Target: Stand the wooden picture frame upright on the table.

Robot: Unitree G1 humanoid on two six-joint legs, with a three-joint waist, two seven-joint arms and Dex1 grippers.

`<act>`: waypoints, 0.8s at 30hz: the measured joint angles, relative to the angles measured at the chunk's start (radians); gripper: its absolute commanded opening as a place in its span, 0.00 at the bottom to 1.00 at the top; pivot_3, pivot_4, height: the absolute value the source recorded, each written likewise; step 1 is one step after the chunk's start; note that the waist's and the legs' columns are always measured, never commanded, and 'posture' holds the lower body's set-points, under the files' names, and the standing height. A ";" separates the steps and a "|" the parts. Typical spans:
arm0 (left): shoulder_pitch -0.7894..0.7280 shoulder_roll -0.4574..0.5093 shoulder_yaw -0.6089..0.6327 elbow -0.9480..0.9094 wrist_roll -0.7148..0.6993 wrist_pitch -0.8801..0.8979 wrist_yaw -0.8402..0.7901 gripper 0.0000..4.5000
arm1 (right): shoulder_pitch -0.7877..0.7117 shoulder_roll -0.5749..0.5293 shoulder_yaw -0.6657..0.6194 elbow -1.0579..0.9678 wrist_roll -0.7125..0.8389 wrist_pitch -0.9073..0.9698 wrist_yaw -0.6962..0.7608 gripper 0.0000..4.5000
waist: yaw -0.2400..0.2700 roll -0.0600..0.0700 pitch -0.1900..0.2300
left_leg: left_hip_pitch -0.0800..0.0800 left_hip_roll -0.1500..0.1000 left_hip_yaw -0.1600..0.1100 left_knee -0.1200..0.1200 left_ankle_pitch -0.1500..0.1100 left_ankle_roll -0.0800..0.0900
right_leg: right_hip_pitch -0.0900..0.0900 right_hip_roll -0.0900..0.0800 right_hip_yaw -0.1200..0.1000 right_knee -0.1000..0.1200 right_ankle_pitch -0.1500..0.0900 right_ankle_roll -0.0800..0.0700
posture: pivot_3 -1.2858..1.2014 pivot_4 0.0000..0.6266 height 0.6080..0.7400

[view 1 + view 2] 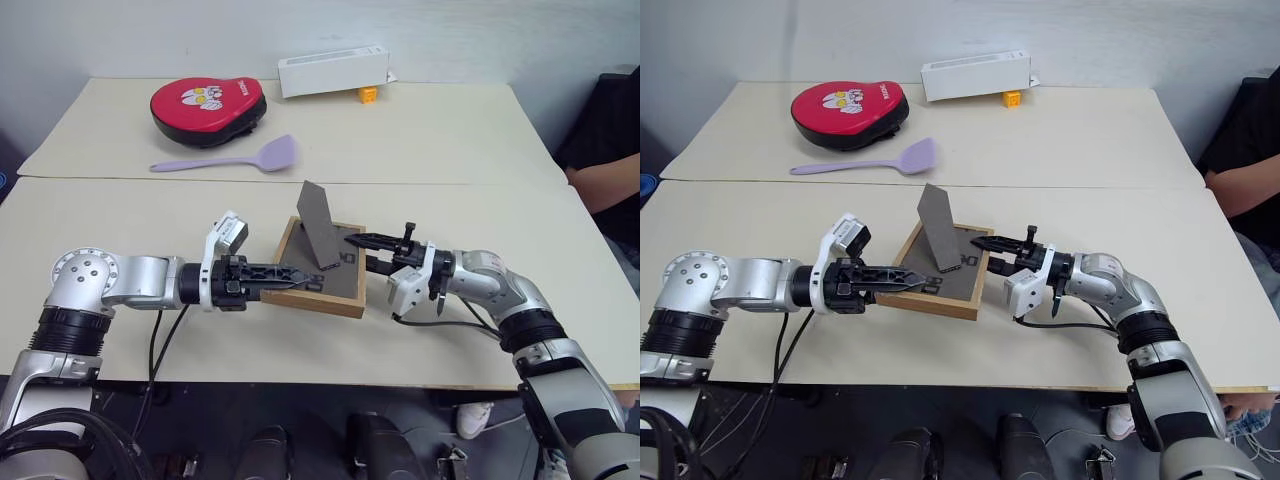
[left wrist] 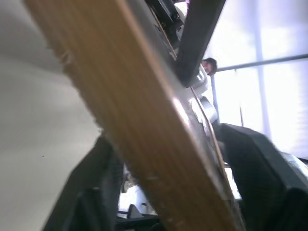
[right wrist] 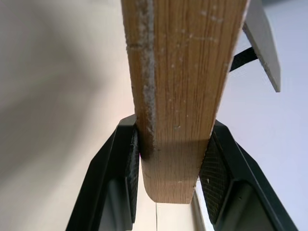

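Frame: wooden picture frame [image 1: 322, 275] is held back-up just below the middle of the head view, in the air above the near half of the table [image 1: 120, 215], slightly tilted, its right side raised.
Axis: the frame's long sides run from lower left to upper right in the head view; the dark back faces up, the picture side down.
Stand: fold-out stand [image 1: 322, 225] juts up from the back, leaning toward the upper left.
Left pincer: left pincer [image 1: 297, 278] reaches in level from the left; its fingers stand spread on either side of the frame's left edge, and the left wrist view shows gaps between fingers and wood.
Right pincer: right pincer [image 1: 362, 250] comes in level from the right and pinches the frame's right border; in the right wrist view both pads [image 3: 211, 175] press the light wood.
Far table: red pad [image 1: 208, 108], lilac spatula [image 1: 232, 159], long white box [image 1: 333, 72] and a small orange block [image 1: 368, 94] sit along the top of the view, well apart from the frame.
Right margin: a person's arm [image 1: 607, 185] shows beside the table.
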 measured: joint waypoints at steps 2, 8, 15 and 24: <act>0.020 0.044 0.064 0.000 0.061 -0.029 -0.025 0.83 | 0.001 -0.002 0.010 0.000 0.018 0.002 0.000 0.28 | -0.005 0.000 0.000 | 0.000 0.000 0.000 -0.001 0.000 0.000 | 0.000 0.000 0.000 0.000 0.000 0.000 | 0.52 0.24 1.00; 0.209 0.165 0.223 -0.093 0.530 -0.350 -0.361 0.83 | 0.067 -0.023 0.039 -0.057 0.345 0.132 0.132 0.28 | -0.015 0.001 0.001 | 0.000 0.000 0.000 -0.002 0.000 -0.001 | 0.001 0.001 -0.001 -0.003 0.000 -0.001 | 0.52 0.24 1.00; 0.464 0.094 0.230 -0.253 1.164 -1.160 -0.834 1.00 | 0.206 -0.096 -0.017 -0.463 1.123 1.132 0.481 0.28 | 0.019 0.003 0.002 | -0.001 0.001 -0.001 -0.001 -0.001 0.002 | 0.002 -0.004 -0.002 -0.008 0.000 -0.001 | 0.52 0.24 1.00; 0.492 -0.050 0.239 -0.365 1.295 -1.309 -0.882 1.00 | 0.174 -0.095 -0.094 -0.468 1.226 1.695 0.433 0.28 | 0.030 0.004 0.002 | -0.002 0.000 0.000 -0.004 -0.002 0.005 | 0.000 -0.004 -0.002 -0.010 0.000 -0.001 | 0.52 0.24 1.00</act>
